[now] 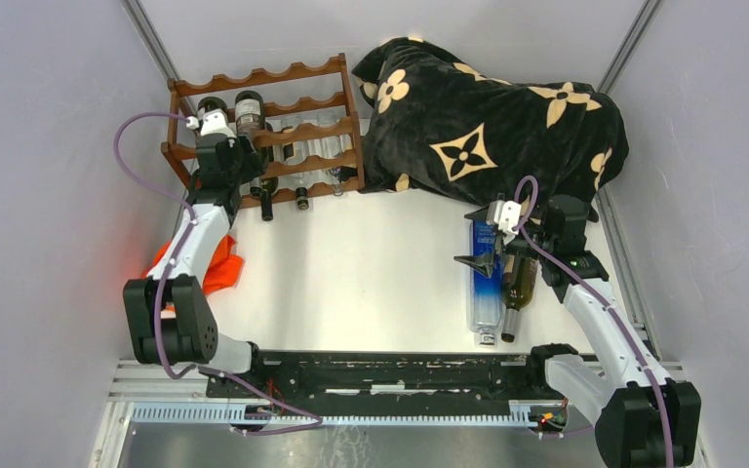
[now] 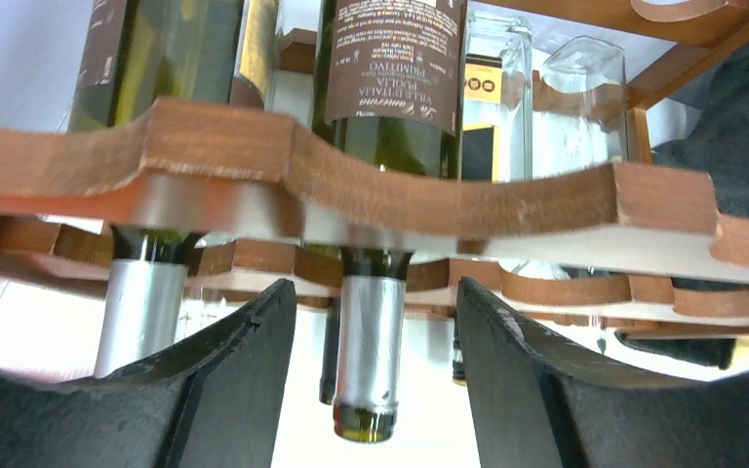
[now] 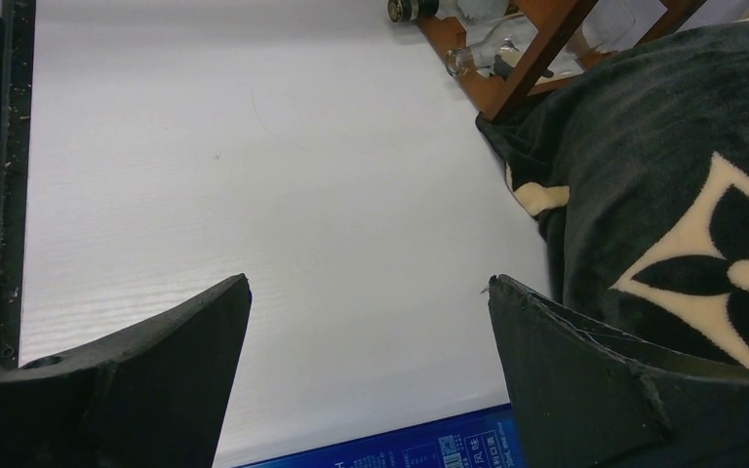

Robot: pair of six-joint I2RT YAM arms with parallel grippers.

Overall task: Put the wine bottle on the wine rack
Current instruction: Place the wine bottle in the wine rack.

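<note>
The wine rack (image 1: 293, 73), dark reddish-brown with wavy rails, stands at the back left. Two dark wine bottles lie side by side just under its top rail. The right one (image 1: 249, 109) has a brown label (image 2: 390, 78) and a silver-foiled neck (image 2: 371, 341) poking out under the front rail (image 2: 254, 146). My left gripper (image 1: 242, 164) (image 2: 377, 292) is open, one finger on each side of that neck with a gap on both sides. My right gripper (image 1: 476, 237) (image 3: 369, 283) is open above a blue-labelled clear bottle (image 1: 485, 283) (image 3: 400, 448) lying on the table.
A dark green bottle (image 1: 519, 283) lies beside the blue-labelled one. A black blanket with cream flower patterns (image 1: 488, 117) is heaped at the back right, against the rack. An orange cloth (image 1: 216, 268) lies by the left arm. Clear bottles (image 1: 322, 136) fill other rack slots.
</note>
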